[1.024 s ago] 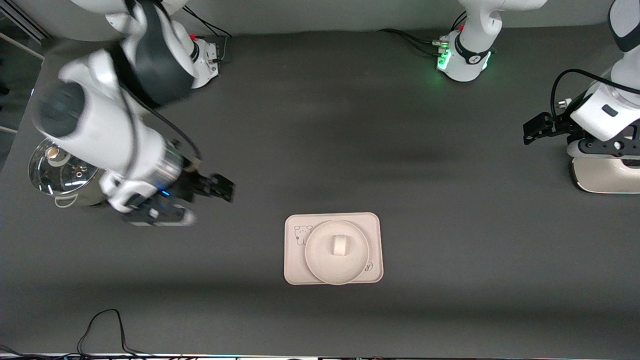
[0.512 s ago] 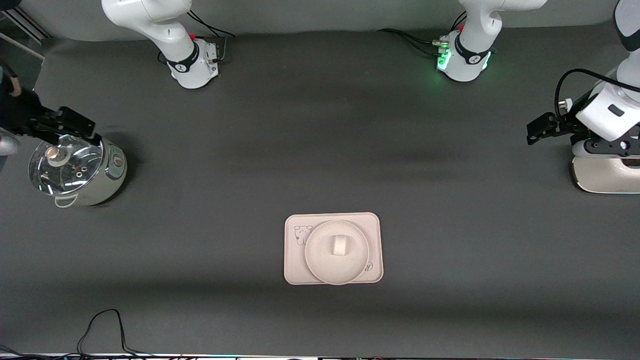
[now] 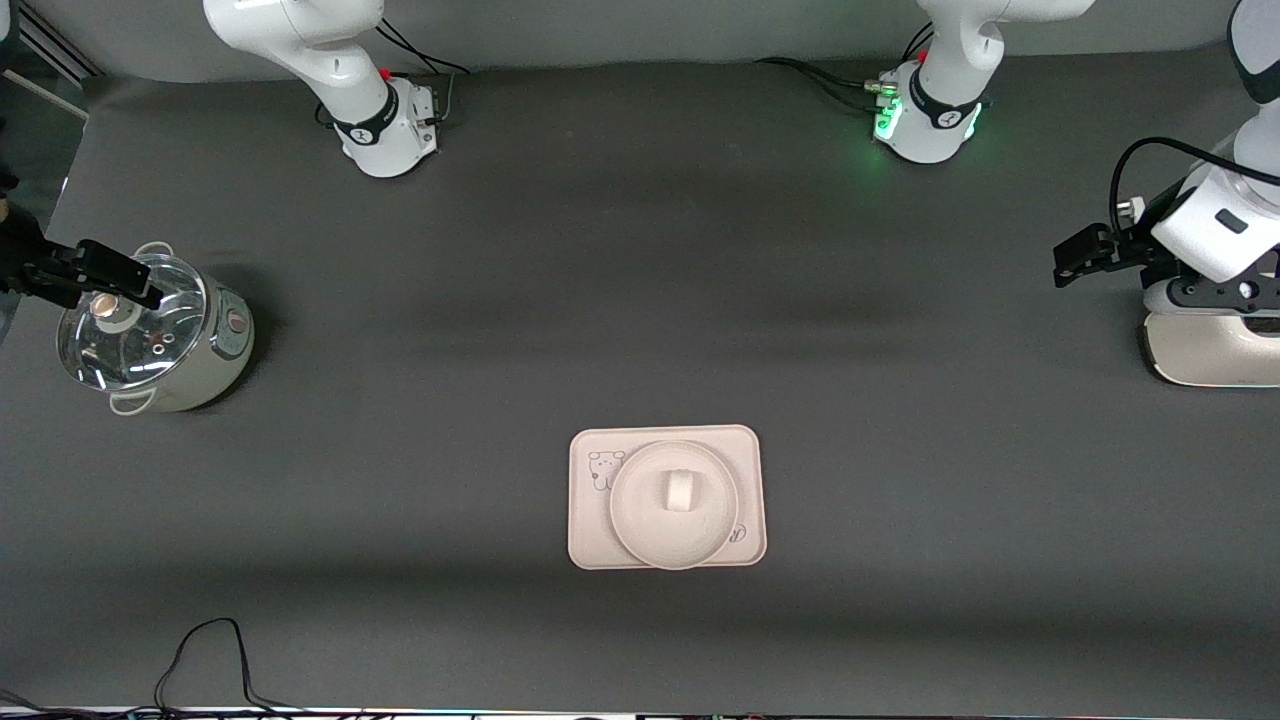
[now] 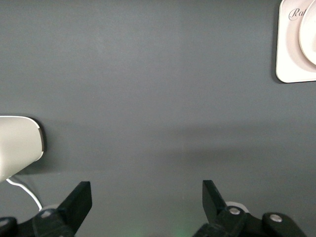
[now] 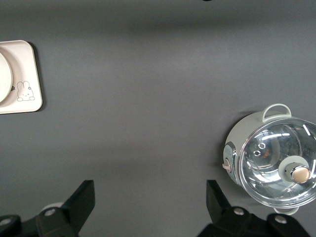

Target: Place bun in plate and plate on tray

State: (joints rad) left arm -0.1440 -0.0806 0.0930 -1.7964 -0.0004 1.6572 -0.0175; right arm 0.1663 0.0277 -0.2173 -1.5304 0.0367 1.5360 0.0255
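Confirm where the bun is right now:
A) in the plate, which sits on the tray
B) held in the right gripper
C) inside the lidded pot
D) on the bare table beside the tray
A: in the front view the bun lies in the middle of the plate, and the plate rests on the tray; both the left gripper and the right gripper are open and away from it.

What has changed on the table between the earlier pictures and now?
The right arm pulled back from the middle of the table toward its own end; the right gripper, fingers open and holding nothing, now hangs over the lidded pot. The left gripper barely shifted, waiting open at its end. The bun stays in the plate, and the plate on the tray.
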